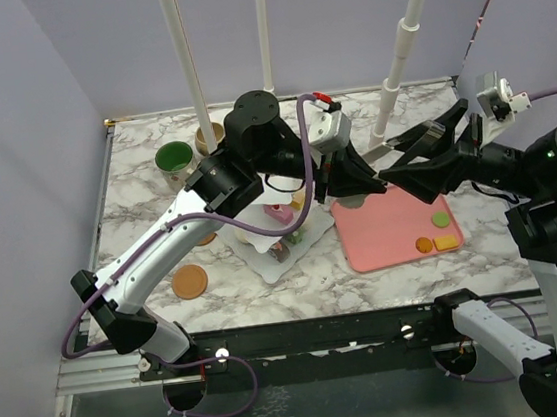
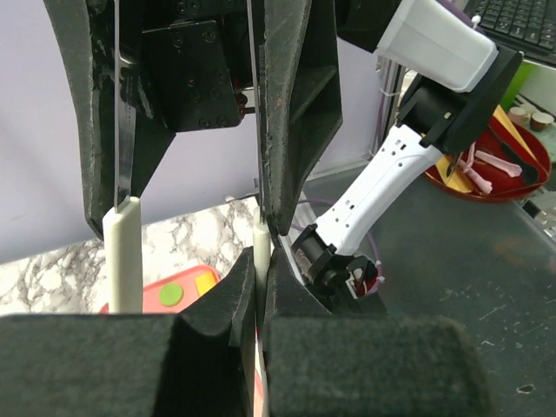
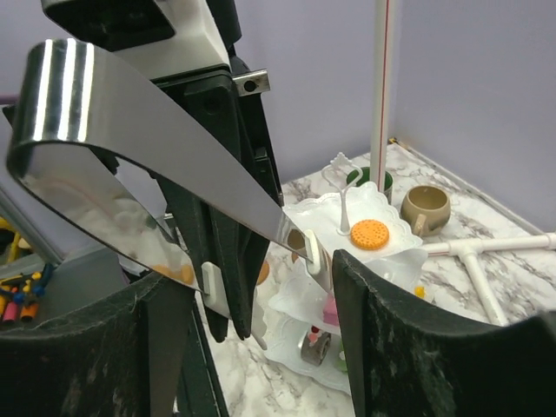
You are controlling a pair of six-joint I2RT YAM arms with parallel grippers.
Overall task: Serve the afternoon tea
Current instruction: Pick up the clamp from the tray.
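Metal tongs with white tips are held between both grippers above the pink tray's far edge. My left gripper is shut on one white-tipped arm of the tongs. My right gripper brackets both arms of the tongs from outside. The white tiered stand lies under the left arm, with a pink pastry on it. In the right wrist view its top plate carries an orange biscuit. The green-lined mug and beige mug stand at the back left. A brown coaster lies front left.
The pink tray holds a green disc, an orange piece and a yellow piece. White pipes rise at the back, one slanted. Purple walls close in the table.
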